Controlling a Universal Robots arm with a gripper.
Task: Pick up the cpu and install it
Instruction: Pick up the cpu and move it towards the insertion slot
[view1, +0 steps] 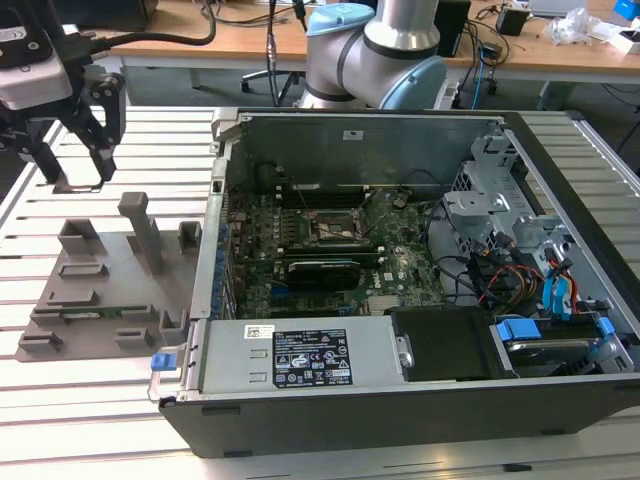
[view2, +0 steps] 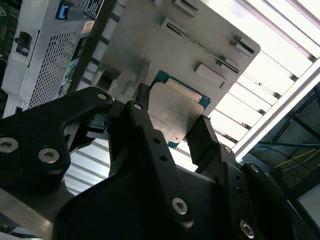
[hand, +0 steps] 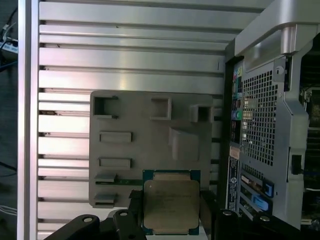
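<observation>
Near the grey plastic tray (hand: 130, 150), the black gripper (view2: 172, 120) clamps the flat, square, silvery cpu (hand: 171, 205).

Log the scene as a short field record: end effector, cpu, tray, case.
end effector: above the slatted table near the grey tray, shut on the cpu
cpu: held flat, metal plate toward the first wrist camera
grey tray: on the table, beside the computer case
computer case: side open, motherboard exposed
install: not yet done

I count one chip (hand: 171, 205), one grey tray (hand: 135, 150), one open computer case (view1: 400, 135), and one gripper (view1: 80, 180), mine, with two fingers (view2: 202, 137).
</observation>
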